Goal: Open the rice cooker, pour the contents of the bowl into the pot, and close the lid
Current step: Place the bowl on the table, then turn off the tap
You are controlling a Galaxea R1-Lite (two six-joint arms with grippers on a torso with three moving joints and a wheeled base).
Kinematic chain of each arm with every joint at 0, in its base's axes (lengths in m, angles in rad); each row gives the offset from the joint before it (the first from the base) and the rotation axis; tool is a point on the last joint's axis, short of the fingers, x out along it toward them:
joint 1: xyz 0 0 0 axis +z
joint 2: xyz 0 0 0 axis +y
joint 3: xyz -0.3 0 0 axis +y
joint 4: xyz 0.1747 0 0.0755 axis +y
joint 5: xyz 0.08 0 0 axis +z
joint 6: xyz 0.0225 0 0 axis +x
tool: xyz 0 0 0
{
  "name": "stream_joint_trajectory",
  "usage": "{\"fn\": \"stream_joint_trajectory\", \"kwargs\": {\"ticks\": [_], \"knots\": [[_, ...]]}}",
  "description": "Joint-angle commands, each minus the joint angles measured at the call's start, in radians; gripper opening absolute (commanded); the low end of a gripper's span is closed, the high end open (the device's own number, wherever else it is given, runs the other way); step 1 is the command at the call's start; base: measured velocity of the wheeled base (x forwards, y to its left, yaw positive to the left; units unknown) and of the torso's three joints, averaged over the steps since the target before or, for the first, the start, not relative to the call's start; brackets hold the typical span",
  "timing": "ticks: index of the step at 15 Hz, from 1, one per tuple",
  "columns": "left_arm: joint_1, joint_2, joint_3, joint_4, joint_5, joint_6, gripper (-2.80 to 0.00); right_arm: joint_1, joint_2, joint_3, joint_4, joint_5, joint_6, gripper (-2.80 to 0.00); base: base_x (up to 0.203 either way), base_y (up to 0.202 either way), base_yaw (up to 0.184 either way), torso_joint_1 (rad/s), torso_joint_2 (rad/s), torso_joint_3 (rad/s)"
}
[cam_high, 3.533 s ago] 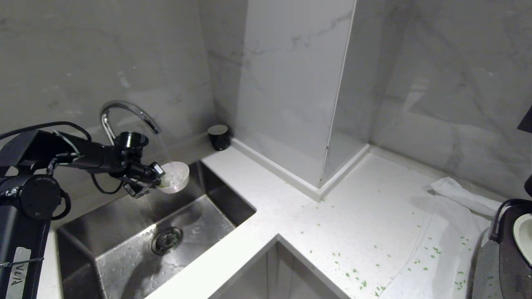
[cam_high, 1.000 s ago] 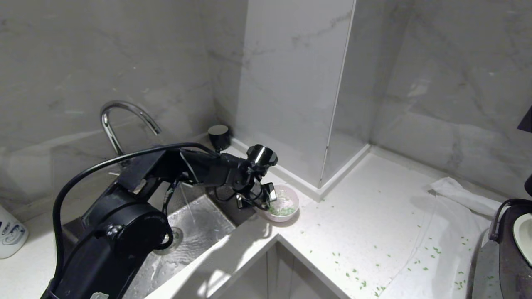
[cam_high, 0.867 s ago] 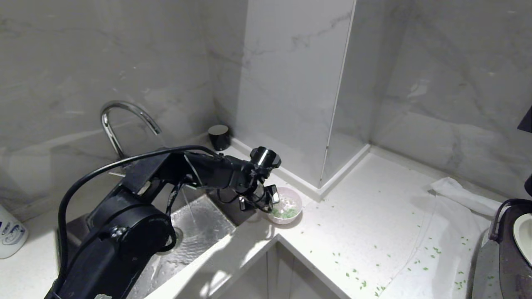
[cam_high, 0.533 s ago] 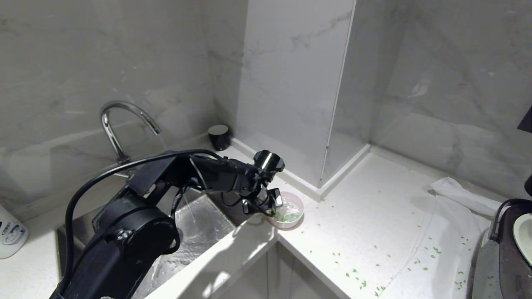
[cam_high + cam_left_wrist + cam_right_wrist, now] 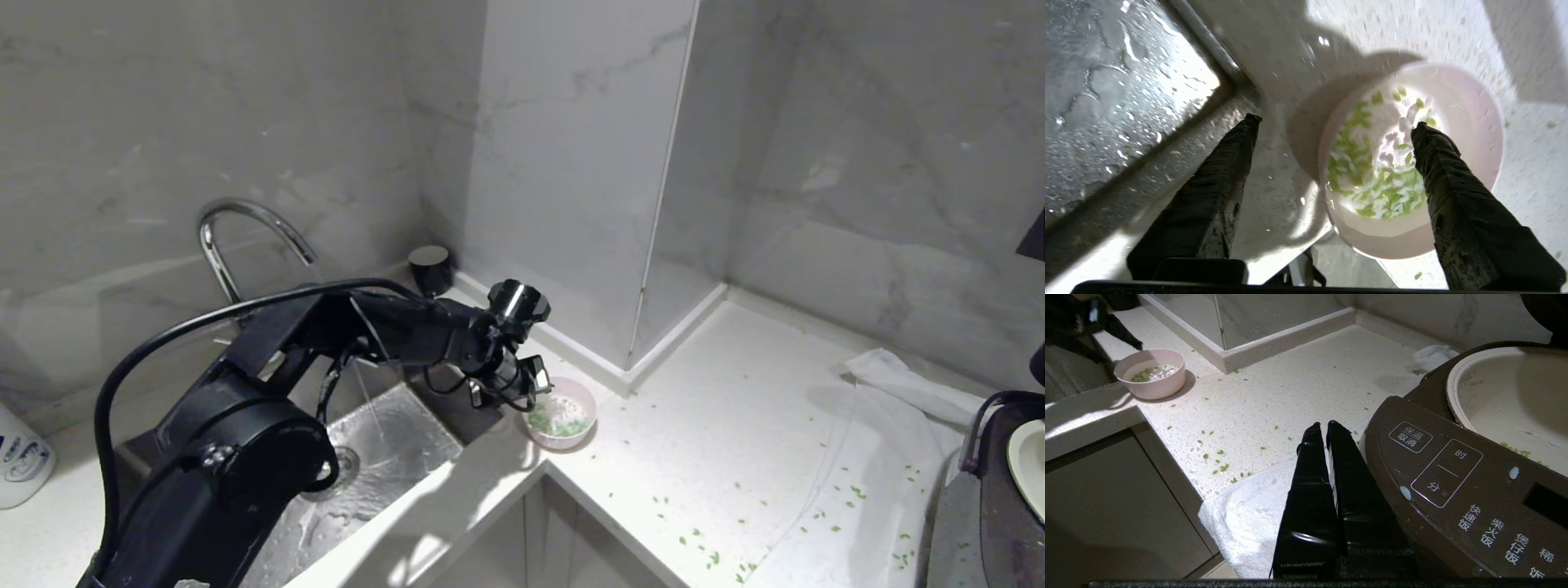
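Cooker [image 5: 1453,473]: sits at the right end of the counter, well apart from the bowl. Its top stands open, so the opening step looks done and the pouring and closing are left.

Counter [image 5: 718,425]: white L-shaped top wrapping the sink corner, sprinkled with green bits between bowl and cooker; likely spill, so the carry wants a level bowl.

Sink [image 5: 384,441]: steel basin just beside the bowl, wet, with a thin stream of water falling from the tap [image 5: 245,220] above it.

Towel [image 5: 1249,514]: white cloth spread under and in front of the cooker, probably there to catch drips and strays.

Pot [image 5: 1515,392]: off-white, seated in the cooker, mouth clear, a few green flecks on its wall.

Left gripper [image 5: 1331,126]: reached over the sink corner to the bowl, fingers spread wide; one finger over the bowl's inside, the other over the counter beside it, the near rim between them. Nothing is pinched.

Right gripper [image 5: 1323,428]: parked raised in front of the cooker over the towel, fingers pressed together, empty.

Bowl [image 5: 560,414]: pale pink, upright on the counter at the sink corner, resting on its own.

Contents [image 5: 1372,179]: green bits and whitish grains in liquid, pooled in the bowl.
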Motion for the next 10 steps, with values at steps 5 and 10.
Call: {"fn": "stream_joint_trajectory", "kwargs": {"ticks": [5,10], "knots": [[0.056,-0.191,0.071,0.152,0.003,-0.041,0.00,0.000,0.001,0.000,0.001,0.001,0.000,-2.80,0.000,0.000,0.000,0.000,0.00,0.000],[0.088,-0.367,0.289,0.153,0.092,-0.043,0.00,0.001,0.001,0.000,0.001,0.001,0.000,-2.80,0.000,0.000,0.000,0.000,0.00,0.000]]}}
